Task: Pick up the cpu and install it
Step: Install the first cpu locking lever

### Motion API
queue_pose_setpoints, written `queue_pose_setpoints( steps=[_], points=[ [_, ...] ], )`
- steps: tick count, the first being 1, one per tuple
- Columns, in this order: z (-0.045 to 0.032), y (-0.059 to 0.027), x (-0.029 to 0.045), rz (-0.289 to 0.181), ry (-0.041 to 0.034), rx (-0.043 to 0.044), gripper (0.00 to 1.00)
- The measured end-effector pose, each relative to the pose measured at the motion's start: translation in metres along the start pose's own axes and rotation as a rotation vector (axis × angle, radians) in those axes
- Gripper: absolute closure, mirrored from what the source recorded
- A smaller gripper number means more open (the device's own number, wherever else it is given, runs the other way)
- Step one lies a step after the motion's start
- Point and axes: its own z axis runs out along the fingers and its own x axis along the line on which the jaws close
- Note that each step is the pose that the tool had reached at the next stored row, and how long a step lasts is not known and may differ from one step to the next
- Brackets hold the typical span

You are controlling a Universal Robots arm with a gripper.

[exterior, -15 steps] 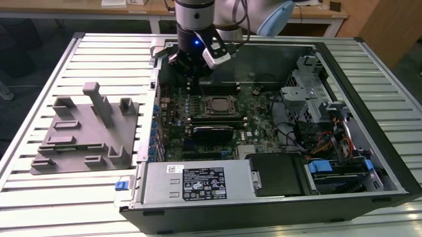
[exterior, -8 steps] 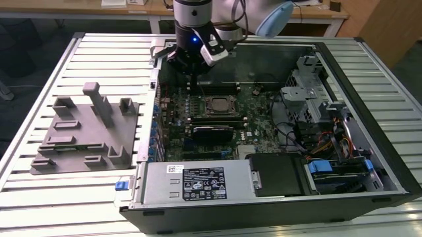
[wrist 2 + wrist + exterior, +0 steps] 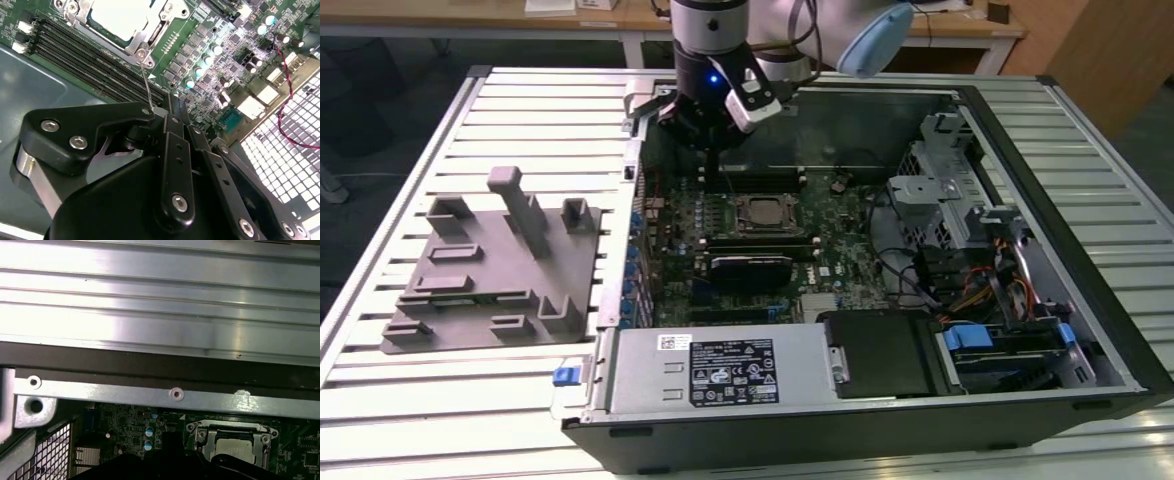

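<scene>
The tool (image 3: 703, 135), its linkage drawn narrow with nothing visibly held, hangs over the motherboard's far edge, the cpu (image 3: 762, 211) seated in its socket just beside it toward the exterior view's right.

1. The motherboard (image 3: 761, 240) is seen as dark green.
2. The cpu (image 3: 121, 16) is shown pale silver-grey.
3. The fixture block (image 3: 494, 270) is coloured plain grey.
4. The gripper (image 3: 172, 117) is finished in black.
5. The table (image 3: 400, 200) is ribbed silver-white.
</scene>
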Motion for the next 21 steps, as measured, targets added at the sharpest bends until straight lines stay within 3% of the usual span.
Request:
queue_pose_setpoints(
  steps=[5,21],
  points=[
    [-0.0002,-0.0001,-0.0031,0.000,-0.0003,-0.0034,0.89],
    [-0.0001,-0.0022,-0.0402,0.000,0.0010,-0.0082,0.89]
  ],
)
